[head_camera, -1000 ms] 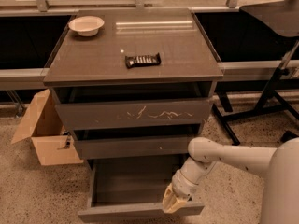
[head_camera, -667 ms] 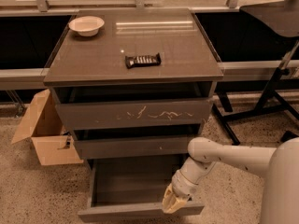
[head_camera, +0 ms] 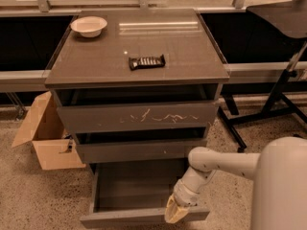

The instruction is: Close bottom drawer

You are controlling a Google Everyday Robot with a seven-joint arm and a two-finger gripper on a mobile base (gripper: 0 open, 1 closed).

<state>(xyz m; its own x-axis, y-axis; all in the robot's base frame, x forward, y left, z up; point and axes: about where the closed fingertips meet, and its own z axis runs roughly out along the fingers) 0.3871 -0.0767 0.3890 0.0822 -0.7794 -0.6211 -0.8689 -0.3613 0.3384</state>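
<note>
The bottom drawer (head_camera: 139,195) of a dark grey-brown chest of drawers (head_camera: 144,42) stands pulled well out towards the camera, its wide shallow box showing a bare floor. Its plain front panel lies at the lower edge of the view, and the panel's lower edge is still in view there.

The gripper (head_camera: 175,211), pale yellow at its tip, sits at the top edge of that front panel, towards its right end. It shows as a single yellowish mass against the panel, closed, though I cannot tell whether it grasps the edge or only rests against it. The white arm (head_camera: 211,164) reaches down to it from the right and hides the drawer's right wall and rear right corner. The robot's rounded body (head_camera: 280,186) fills the lower right corner and is cut off by the frame.

Above, the middle drawer (head_camera: 139,150) and the tall-fronted top drawer (head_camera: 139,116), marked with white scratches, each show a dark gap above the front; their insides cannot be made out.

On the chest's top lie a white bowl (head_camera: 88,26) at the far left corner and a dark wrapped snack bar (head_camera: 147,61) near the middle; its print is unreadable. An open cardboard box (head_camera: 45,133) stands on the speckled floor (head_camera: 38,200) just left of the chest, its contents hidden.
</note>
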